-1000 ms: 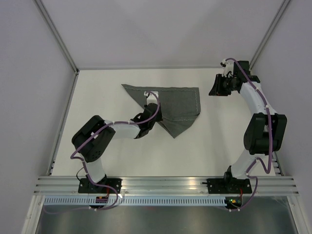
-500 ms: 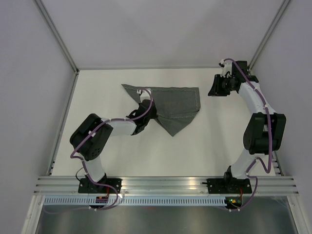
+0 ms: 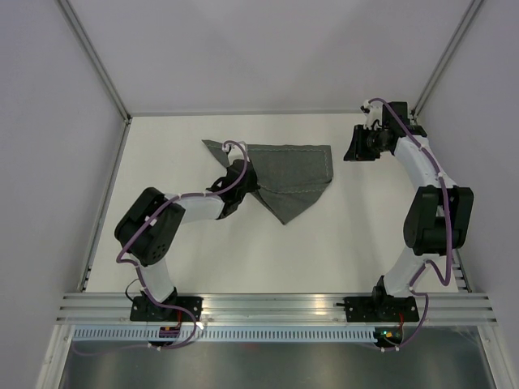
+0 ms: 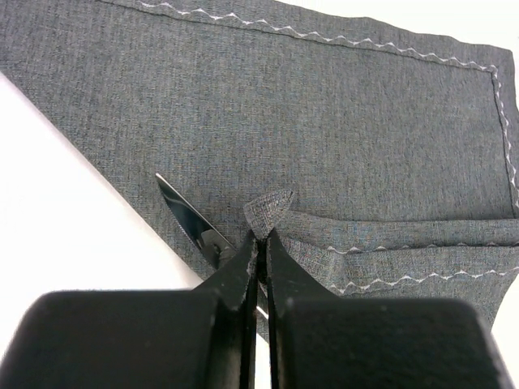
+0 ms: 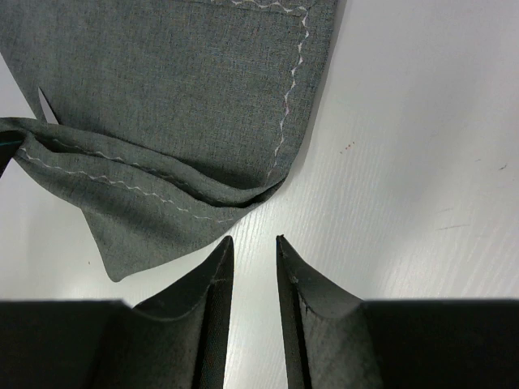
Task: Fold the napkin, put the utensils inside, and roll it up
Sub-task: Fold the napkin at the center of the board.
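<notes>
Left hand [image 4: 261, 240] pinches napkin [image 4: 340, 121] fold; knife [image 4: 188, 217], seemingly, protrudes beneath

Over the last second the left gripper [image 3: 242, 173] has slid away from the near side and to the left, crossing the napkin [image 3: 302, 166] towards its far-left corner. The pointed flap on the cloth's near side has gone with it, so its tip now lies a little farther from the near edge of the worktop [image 3: 340, 243] and more to the left. The right gripper [image 3: 358, 144] has crept slightly leftward.
</notes>
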Controlling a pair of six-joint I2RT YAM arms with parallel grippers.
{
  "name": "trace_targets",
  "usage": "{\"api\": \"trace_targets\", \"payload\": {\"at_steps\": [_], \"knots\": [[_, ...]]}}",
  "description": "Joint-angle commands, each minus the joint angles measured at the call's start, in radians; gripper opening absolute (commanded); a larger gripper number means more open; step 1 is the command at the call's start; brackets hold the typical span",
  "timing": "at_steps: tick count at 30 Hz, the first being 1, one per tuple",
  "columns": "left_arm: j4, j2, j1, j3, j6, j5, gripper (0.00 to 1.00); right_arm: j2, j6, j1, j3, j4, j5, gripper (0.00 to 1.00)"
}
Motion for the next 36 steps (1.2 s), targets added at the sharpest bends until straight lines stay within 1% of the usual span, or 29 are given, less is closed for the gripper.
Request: {"api": "trace_targets", "payload": {"at_steps": [1,9,12,13,16,17,19,20,23,24,25,28,31,36], "knots": [[-0.025,0.006,0.016,0.038,-0.058,0.007,0.02,0.01,-0.002,0.007,0.007,0.004,0.014,0.34],[-0.048,0.007,0.034,0.045,-0.083,0.001,0.02,0.013,-0.013,0.021,0.01,-0.002,0.022,0.33],[-0.063,0.012,0.042,0.053,-0.092,-0.001,0.04,0.017,-0.019,0.032,0.012,-0.004,0.03,0.33],[-0.066,0.014,0.047,0.055,-0.097,0.001,0.09,0.014,-0.019,0.033,0.013,-0.005,0.037,0.33],[-0.083,0.023,0.056,0.067,-0.097,0.004,0.19,0.017,-0.021,0.035,0.016,-0.007,0.047,0.33],[-0.085,0.024,0.057,0.07,-0.097,0.005,0.23,0.017,-0.022,0.065,0.016,-0.007,0.053,0.33],[-0.089,0.03,0.062,0.078,-0.097,0.005,0.35,0.019,-0.022,0.075,0.019,-0.01,0.059,0.34],[-0.094,0.032,0.065,0.079,-0.094,0.005,0.36,0.019,-0.021,0.081,0.024,-0.011,0.063,0.34],[-0.102,0.035,0.076,0.088,-0.095,0.017,0.45,0.02,-0.062,0.095,0.036,-0.019,0.074,0.34],[-0.105,0.033,0.077,0.088,-0.098,0.017,0.5,0.025,-0.068,0.105,0.041,-0.024,0.079,0.35],[-0.109,0.029,0.079,0.088,-0.098,0.016,0.57,0.028,-0.076,0.112,0.048,-0.03,0.085,0.35],[-0.123,0.007,0.085,0.091,-0.078,0.007,0.66,0.049,-0.104,0.148,0.087,-0.051,0.103,0.37],[-0.146,-0.023,0.087,0.093,-0.049,0.004,0.68,0.088,-0.127,0.188,0.113,-0.071,0.111,0.38],[-0.178,-0.088,0.087,0.081,0.0,0.011,0.66,0.158,-0.162,0.28,0.156,-0.11,0.102,0.39]]}}
